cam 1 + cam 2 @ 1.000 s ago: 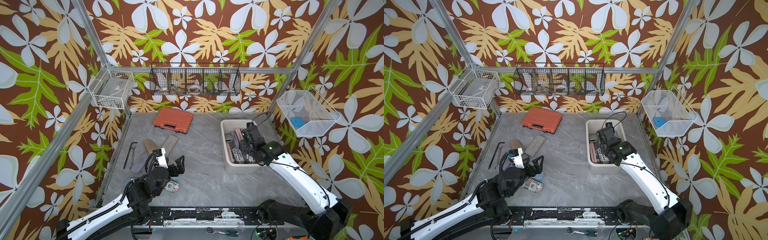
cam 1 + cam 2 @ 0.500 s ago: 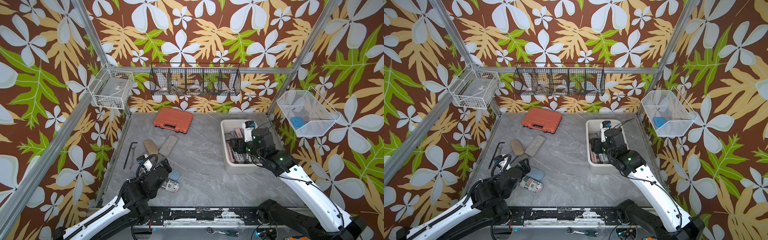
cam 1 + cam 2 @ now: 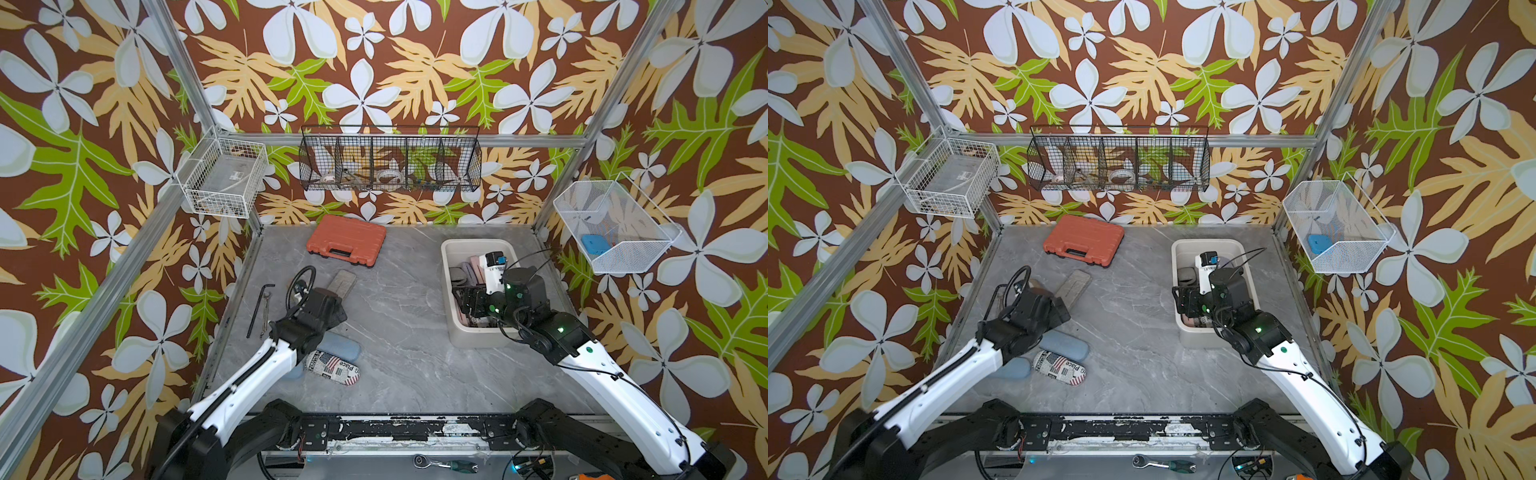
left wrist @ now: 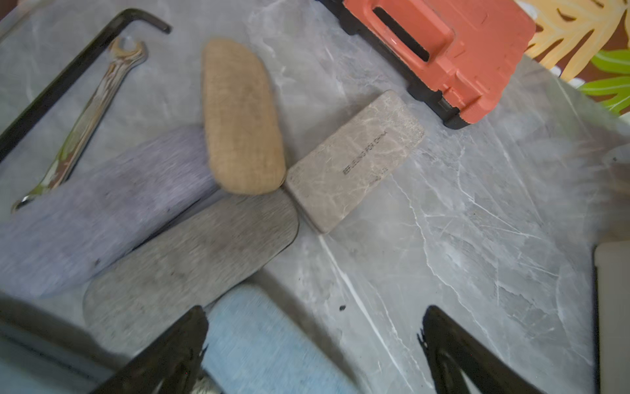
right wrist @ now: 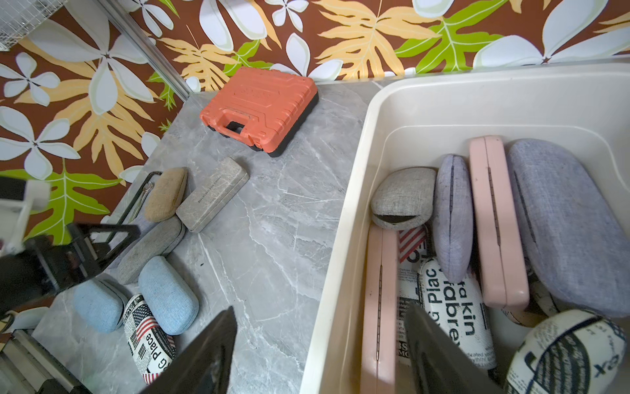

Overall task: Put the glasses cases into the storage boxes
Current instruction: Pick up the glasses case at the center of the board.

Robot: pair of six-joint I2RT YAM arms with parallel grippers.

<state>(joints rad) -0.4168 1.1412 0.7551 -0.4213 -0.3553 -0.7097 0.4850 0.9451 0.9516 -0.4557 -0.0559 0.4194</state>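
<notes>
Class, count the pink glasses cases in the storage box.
2. One pink case sits between a small lavender case and a large lavender case; the second pink case lies along the storage box's left wall. More may be hidden.

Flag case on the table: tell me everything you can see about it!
The flag case is a rounded oblong covered in newspaper print, with an American flag and the word "Place". It looks closed and lies flat on the grey table, squeezed between two blue cases, close against both.
</notes>
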